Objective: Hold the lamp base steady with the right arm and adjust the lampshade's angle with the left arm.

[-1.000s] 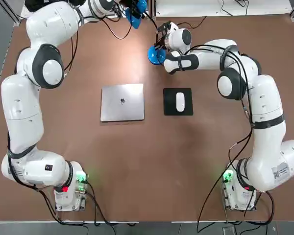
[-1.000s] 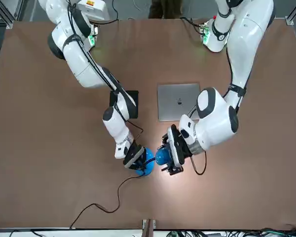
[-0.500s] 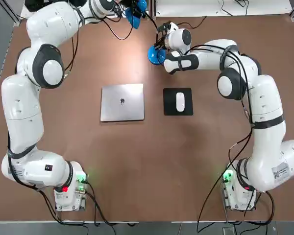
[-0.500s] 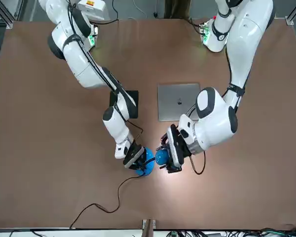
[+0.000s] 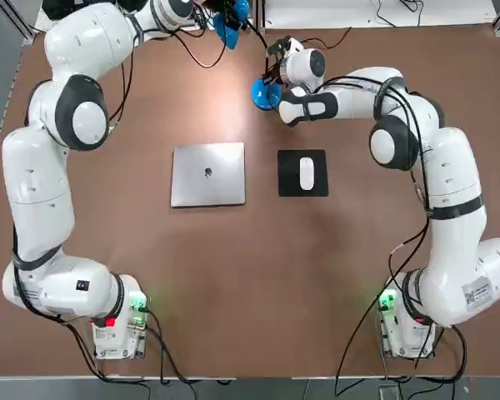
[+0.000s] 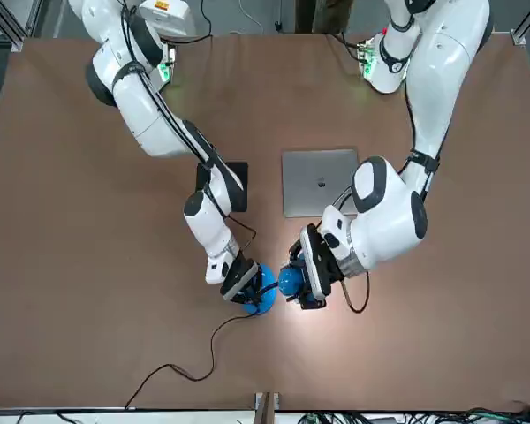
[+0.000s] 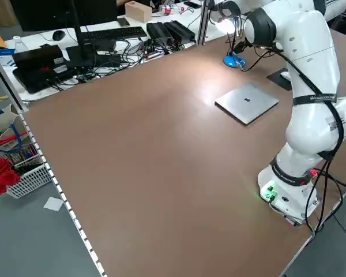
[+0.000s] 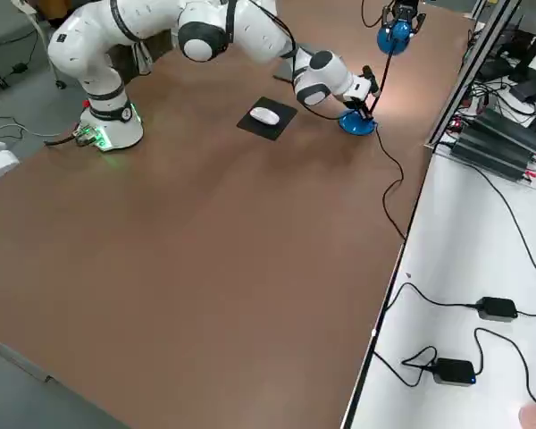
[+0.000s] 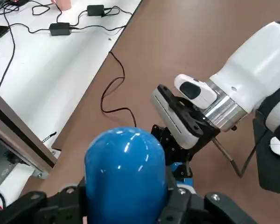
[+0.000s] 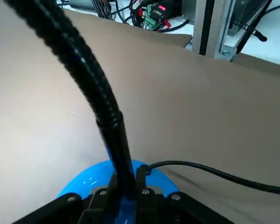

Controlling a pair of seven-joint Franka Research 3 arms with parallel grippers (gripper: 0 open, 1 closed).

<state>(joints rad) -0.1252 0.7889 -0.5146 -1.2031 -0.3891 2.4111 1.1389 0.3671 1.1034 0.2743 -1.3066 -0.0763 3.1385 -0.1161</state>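
Nearest the front camera, toward the table's [image 6: 115, 291] edge across from the arms' mounts, the right gripper [image 10: 128, 198] is clamped on the lamp's black stem [image 10: 107, 98], just by the lamp base [image 6: 268, 300]. That hold, so low on the stem, is presumably meant to keep the base from sliding or twisting when the head is turned. The black cord [image 6: 214, 349] trails loosely away over the table. Close beside, the left gripper [image 9: 126, 200] has its fingers about the lampshade [image 9: 123, 172], one on each side and seemingly touching it; a grip across the shade's body should let the wrist swing it to a new angle. Too hard a squeeze might make the smooth shade slip.

Farther back lie the closed laptop [image 6: 318, 183] and the mouse [image 5: 307, 173] on its black pad [image 5: 285, 185], out of the grippers' way. Beyond the table are a person's legs [image 6: 325, 16].

Against the earlier front frames, the left fingers have drawn in closer round the shade, while the base and the right arm's pose look unchanged. The legs behind have shifted sideways.
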